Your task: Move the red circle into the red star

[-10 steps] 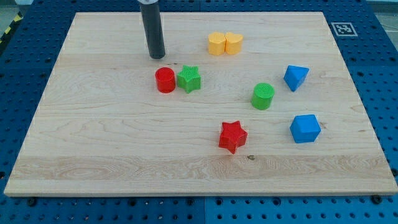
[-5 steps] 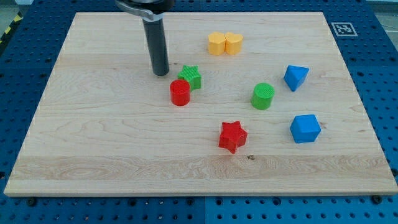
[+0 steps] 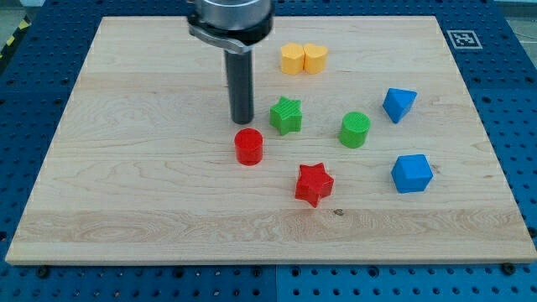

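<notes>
The red circle (image 3: pixel 248 146) lies near the board's middle. The red star (image 3: pixel 314 184) lies to its lower right, about a block's width apart from it. My tip (image 3: pixel 242 121) stands just above the red circle, toward the view's top, very close to it or touching. The green star (image 3: pixel 286 115) is just to the tip's right.
A green circle (image 3: pixel 355 129) lies right of the green star. Two yellow blocks (image 3: pixel 303 59) sit together near the top. A blue block (image 3: pixel 398 103) and a blue cube (image 3: pixel 411 173) lie at the right. The wooden board (image 3: pixel 126 210) ends on blue pegboard.
My tip moved down and to the right. The red circle slid down-right toward the red star. The green star was pushed to the right, away from the red circle.
</notes>
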